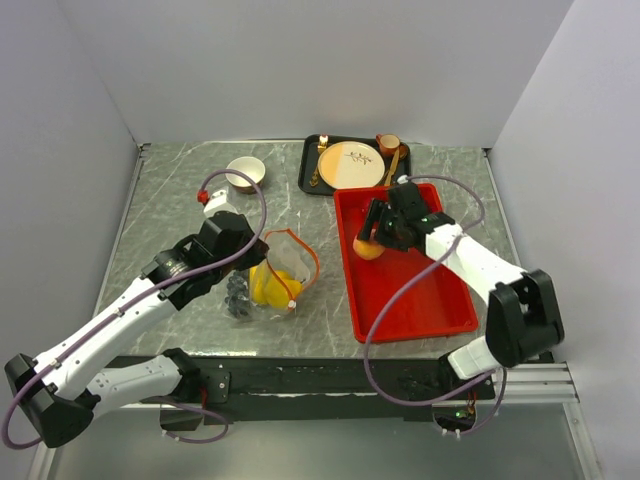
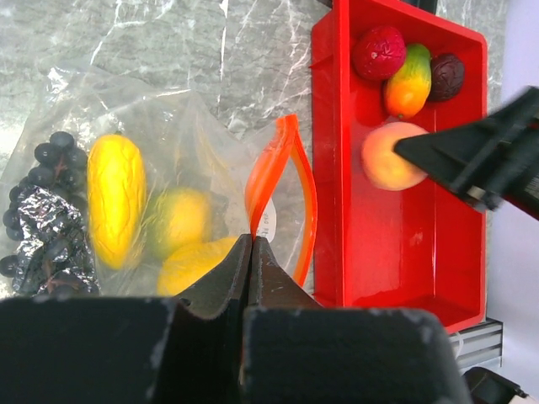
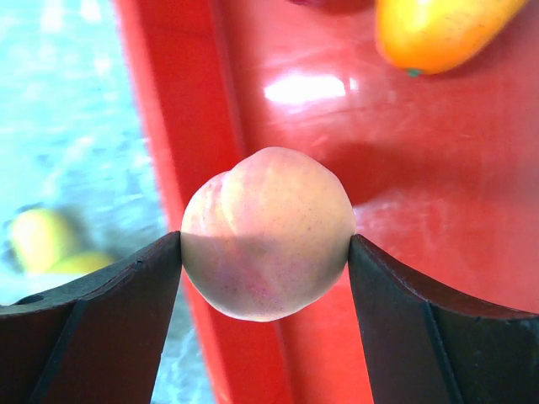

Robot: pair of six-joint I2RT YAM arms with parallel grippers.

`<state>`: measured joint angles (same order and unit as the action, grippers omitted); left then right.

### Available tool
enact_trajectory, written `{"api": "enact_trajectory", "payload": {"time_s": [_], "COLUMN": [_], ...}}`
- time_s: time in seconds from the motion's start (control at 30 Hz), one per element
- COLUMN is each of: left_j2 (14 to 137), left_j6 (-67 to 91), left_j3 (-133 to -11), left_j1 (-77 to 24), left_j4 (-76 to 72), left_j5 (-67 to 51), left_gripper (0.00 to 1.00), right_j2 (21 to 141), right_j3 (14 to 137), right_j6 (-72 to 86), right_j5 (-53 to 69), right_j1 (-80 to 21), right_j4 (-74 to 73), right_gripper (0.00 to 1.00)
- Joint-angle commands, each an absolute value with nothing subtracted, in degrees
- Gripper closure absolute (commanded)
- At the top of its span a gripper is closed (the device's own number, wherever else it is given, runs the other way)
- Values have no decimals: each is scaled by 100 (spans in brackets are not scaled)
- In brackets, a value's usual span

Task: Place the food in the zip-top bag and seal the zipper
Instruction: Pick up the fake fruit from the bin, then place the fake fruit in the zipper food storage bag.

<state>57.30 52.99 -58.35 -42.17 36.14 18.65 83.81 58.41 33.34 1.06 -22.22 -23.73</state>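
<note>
From above: judged to be in the middle of the filling step, with the right gripper (image 1: 374, 238) clamped on the peach (image 1: 367, 248) at the left wall of the tray (image 1: 420, 305), and the left gripper (image 1: 258, 260) at the mouth of the bag (image 1: 275, 290), just left of the tray. Next, by judgement: carry the peach left over the tray wall, bring it above the open mouth, then part the jaws. Needs the mouth held up and wide, otherwise a risk of dropping the fruit beside the bag. Sealing of the zipper (image 1: 310, 250) not yet due, with other fruit lying in the tray. From the left wrist: jaws pressed fully together, pinching the zipper at the near end of its orange loop, apparently to hold the mouth open. Inside the bag: grapes (image 2: 38, 202), long yellow piece (image 2: 116, 198), two other yellow fruits. At the far end of the tray: apple (image 2: 379, 52), mango (image 2: 408, 80) and plum (image 2: 446, 76), close together, with the peach just near of them. From the right wrist: jaws wide apart, yet both fingers (image 3: 126, 303) touching the peach, one on each side across its middle. Peach seemingly lifted, over the left wall of the tray.
</note>
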Motion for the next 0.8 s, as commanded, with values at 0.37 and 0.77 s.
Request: {"api": "enact_trajectory", "payload": {"time_s": [0.37,0.77], "left_j2": [5757,5695], "left_j6": [5256,5274], "left_j3": [-5915,-5880], "left_j1": [-4210,-4201], "left_j4": [3296,3270], "left_j5": [1802,1731], "left_gripper": [99,98], "right_j2": [7040,7856], "right_j3": [6125,6547], "right_j6": [3577,3823], "right_j5": [1160,1195], "right_j1": [-3383,-4385], "right_j4": [-1670,-1503], "right_gripper": [52,51]}}
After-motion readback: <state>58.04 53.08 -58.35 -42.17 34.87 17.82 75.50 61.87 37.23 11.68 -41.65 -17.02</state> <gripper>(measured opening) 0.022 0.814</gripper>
